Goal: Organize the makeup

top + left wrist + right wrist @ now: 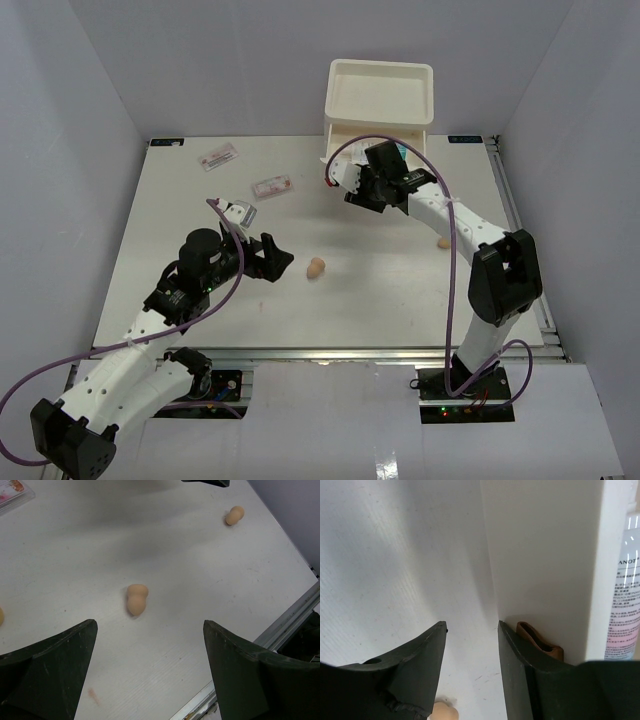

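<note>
Near the centre of the top view, Inspector, what is lying within reach?

Auditor, a peach sponge (316,268) is lying on the table (400,300), just ahead of the left gripper (149,623). Its jaws are standing wide apart and holding nothing. A second sponge (443,242) is lying at the right, and a first packet (218,157) and second packet (272,187) are lying at upper left.

And the right gripper (471,625)?

It is hanging with jaws partly parted and gripping nothing, close against the drawer box (540,555), beside a brown handle (540,642).

What are you flagging?

The rounded sponge is liable to roll off if one finger touches it first. The right fingers, working so close in, risk scraping or shoving the box.

Anything obscured?

The white tube (624,605) is running off the right edge of the right wrist view. A peach scrap at that view's bottom edge is too cropped to name.
</note>
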`<state>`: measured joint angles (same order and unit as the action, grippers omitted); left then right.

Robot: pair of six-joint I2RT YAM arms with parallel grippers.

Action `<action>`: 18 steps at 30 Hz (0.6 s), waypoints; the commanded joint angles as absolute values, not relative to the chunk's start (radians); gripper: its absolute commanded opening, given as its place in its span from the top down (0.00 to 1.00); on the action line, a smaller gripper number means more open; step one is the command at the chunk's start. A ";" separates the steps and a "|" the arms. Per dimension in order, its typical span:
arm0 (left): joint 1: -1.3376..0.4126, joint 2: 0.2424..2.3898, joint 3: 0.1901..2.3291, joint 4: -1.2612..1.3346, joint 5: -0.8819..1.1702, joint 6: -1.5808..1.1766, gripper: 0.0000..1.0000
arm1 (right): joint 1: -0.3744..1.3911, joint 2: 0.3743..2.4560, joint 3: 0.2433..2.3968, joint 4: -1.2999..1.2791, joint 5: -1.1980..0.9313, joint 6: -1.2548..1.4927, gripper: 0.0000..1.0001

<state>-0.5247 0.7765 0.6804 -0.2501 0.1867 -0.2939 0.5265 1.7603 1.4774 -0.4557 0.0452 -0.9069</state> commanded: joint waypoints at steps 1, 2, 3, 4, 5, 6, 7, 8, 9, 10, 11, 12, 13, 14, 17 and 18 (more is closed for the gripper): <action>-0.516 0.768 0.672 -0.235 0.189 -0.301 0.02 | 0.496 1.788 1.601 -0.298 0.057 -0.913 0.47; -0.515 0.769 0.673 -0.235 0.189 -0.301 0.02 | 0.491 1.796 1.613 -0.295 0.058 -0.912 0.47; -0.515 0.770 0.673 -0.235 0.190 -0.302 0.02 | 0.486 1.802 1.626 -0.291 0.060 -0.910 0.47; -0.515 0.771 0.673 -0.234 0.192 -0.302 0.02 | 0.479 1.812 1.640 -0.286 0.061 -0.909 0.47; -0.515 0.772 0.672 -0.233 0.194 -0.303 0.02 | 0.473 1.823 1.653 -0.280 0.062 -0.907 0.47; -0.514 0.773 0.673 -0.232 0.195 -0.304 0.02 | 0.468 1.835 1.661 -0.273 0.064 -0.902 0.47; -0.514 0.773 0.672 -0.232 0.196 -0.303 0.02 | 0.458 1.850 1.677 -0.263 0.068 -0.893 0.47; -0.513 0.773 0.672 -0.232 0.196 -0.302 0.02 | 0.450 1.855 1.689 -0.259 0.067 -0.890 0.46; -0.512 0.774 0.672 -0.232 0.198 -0.302 0.02 | 0.443 1.861 1.696 -0.242 0.067 -0.887 0.45; -0.512 0.777 0.672 -0.232 0.200 -0.302 0.02 | 0.437 1.872 1.701 -0.217 0.069 -0.884 0.44; -0.512 0.778 0.672 -0.231 0.201 -0.302 0.02 | 0.431 1.882 1.705 -0.194 0.078 -0.882 0.43; -0.512 0.780 0.672 -0.231 0.202 -0.302 0.02 | 0.428 1.892 1.707 -0.174 0.095 -0.883 0.41; -0.511 0.781 0.672 -0.231 0.203 -0.302 0.02 | 0.424 1.903 1.708 -0.153 0.112 -0.884 0.39; -0.511 0.782 0.672 -0.230 0.204 -0.302 0.02 | 0.421 1.913 1.710 -0.133 0.130 -0.885 0.37; -0.510 0.788 0.672 -0.230 0.208 -0.304 0.02 | 0.407 1.932 1.710 -0.106 0.128 -0.907 0.36; -0.509 0.790 0.671 -0.230 0.209 -0.304 0.02 | 0.403 1.935 1.709 -0.103 0.121 -0.912 0.36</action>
<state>-0.5181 0.7849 0.6792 -0.2497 0.1932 -0.2974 0.4726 1.8958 1.6168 -0.4779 -0.0031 -0.8422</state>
